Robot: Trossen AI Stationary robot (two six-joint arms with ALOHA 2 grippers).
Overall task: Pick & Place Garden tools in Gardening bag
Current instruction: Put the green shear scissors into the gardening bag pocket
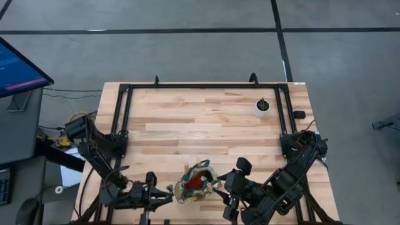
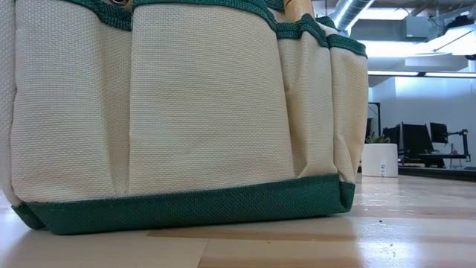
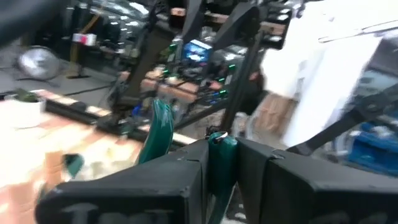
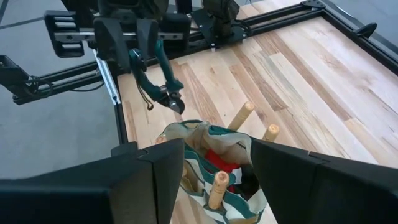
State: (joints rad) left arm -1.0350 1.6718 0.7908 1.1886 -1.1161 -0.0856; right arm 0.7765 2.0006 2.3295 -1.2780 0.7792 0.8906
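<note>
- At least four wooden handles [image 4: 241,116] stand up out of the gardening bag [image 4: 205,163], which has cream fabric walls, green trim and a red inside.
- The bag stands near the middle of the table's front edge, between the two grippers; in the low view its cream pockets and green base band fill most of the picture.
- Left gripper [image 4: 138,45] hovers just beside the bag, above the table [image 1: 206,125] near its front edge, fingers closed on the green handles of the pruning shears [image 4: 158,78]; the dark blades hang down above the bag's rim.
- Right gripper [image 1: 228,195] sits on the bag's other side, arm bent low along the front right corner; its fingers are part open, in the air above the bag's right side.
- One small white pot [image 1: 262,107] with a plant stands near the table's back right corner.
</note>
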